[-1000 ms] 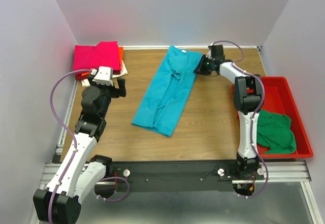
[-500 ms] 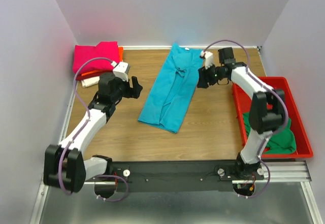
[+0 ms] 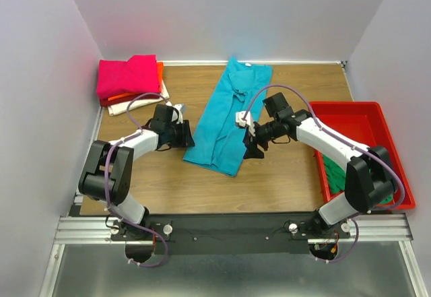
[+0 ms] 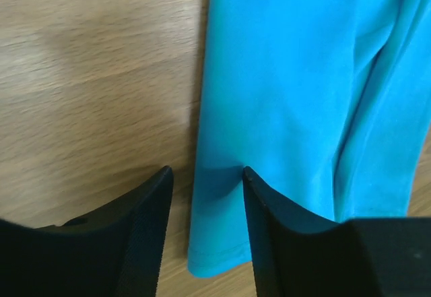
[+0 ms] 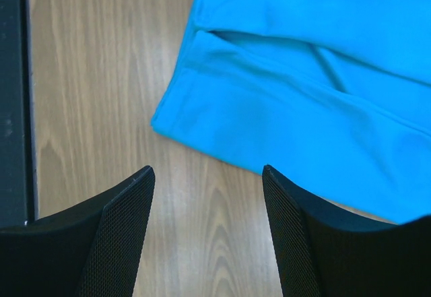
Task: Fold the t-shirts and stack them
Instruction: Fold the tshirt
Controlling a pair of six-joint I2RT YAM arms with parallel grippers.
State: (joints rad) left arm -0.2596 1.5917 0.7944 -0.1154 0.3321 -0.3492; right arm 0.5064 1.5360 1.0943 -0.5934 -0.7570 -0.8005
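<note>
A teal t-shirt (image 3: 229, 118), folded into a long strip, lies slanted across the middle of the table. My left gripper (image 3: 185, 135) sits low at its near left corner. In the left wrist view that gripper (image 4: 205, 172) is open, and the teal hem corner (image 4: 215, 243) lies between its fingers. My right gripper (image 3: 249, 147) is at the strip's near right corner. It is open (image 5: 207, 169) over bare wood, and the teal corner (image 5: 222, 122) lies just ahead of its fingertips. Neither gripper holds cloth.
Folded magenta (image 3: 128, 75), orange (image 3: 159, 71) and cream (image 3: 135, 105) shirts are stacked at the back left corner. A red tray (image 3: 363, 118) stands on the right with a crumpled green shirt (image 3: 333, 172) in it, partly behind my right arm.
My left arm swung from the stack to the teal shirt's near left corner, its jaws narrowing. My right arm came from the collar end to the near right corner and opened.
</note>
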